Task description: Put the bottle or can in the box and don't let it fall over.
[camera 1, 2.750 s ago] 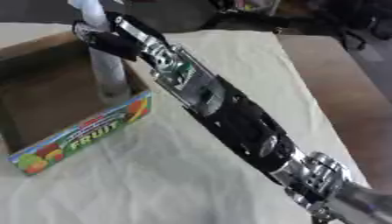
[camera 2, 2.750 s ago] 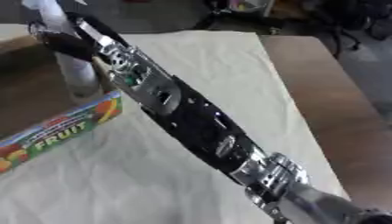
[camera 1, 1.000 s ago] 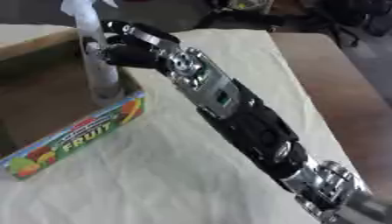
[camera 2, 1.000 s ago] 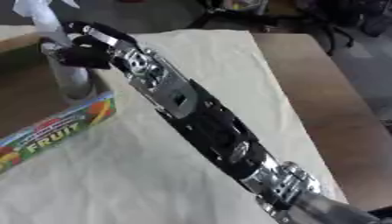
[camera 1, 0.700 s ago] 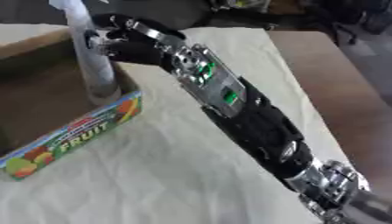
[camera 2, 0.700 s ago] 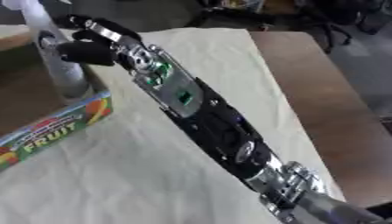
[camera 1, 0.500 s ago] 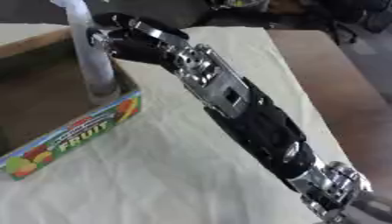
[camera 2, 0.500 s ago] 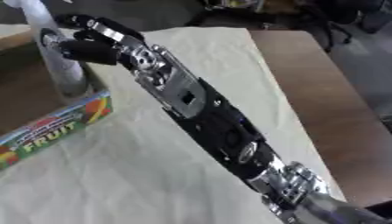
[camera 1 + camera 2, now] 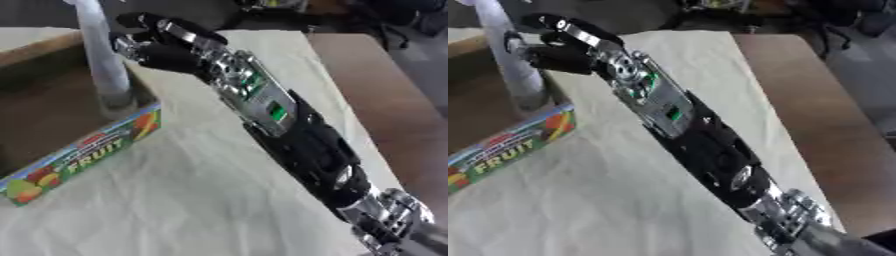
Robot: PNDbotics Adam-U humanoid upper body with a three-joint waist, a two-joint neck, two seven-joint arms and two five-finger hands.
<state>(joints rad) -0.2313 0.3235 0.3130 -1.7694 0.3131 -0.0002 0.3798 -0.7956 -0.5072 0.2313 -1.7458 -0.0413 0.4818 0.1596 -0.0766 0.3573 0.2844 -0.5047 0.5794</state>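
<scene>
Upright in the near right corner of the box (image 9: 83, 150) stands the bottle (image 9: 103, 70), a tall, slim thing of pale grey, see-through plastic that narrows toward its top, which runs out of the left eye view. Its base sits down inside the box, just behind the printed front wall and close against the right-hand wall. That front wall is brightly coloured, with pictures of fruit and the word FRUIT across it; the inside of the box is plain brown card.

Just to the right of the bottle is the right hand (image 9: 157, 47), its black fingers spread and only slightly bent, apart from one another and closed on nothing. The fingertips reach up to the bottle's side, but the hand is beside the bottle without holding it. The right arm (image 9: 297, 145) runs in a long diagonal from the lower right corner up to the hand, black with silver joints and a green patch on the forearm.

Under everything lies a cream cloth (image 9: 192, 200), creased, covering most of the worktop (image 9: 833, 115), whose bare brown surface shows along the right side. The left hand appears in neither view.
</scene>
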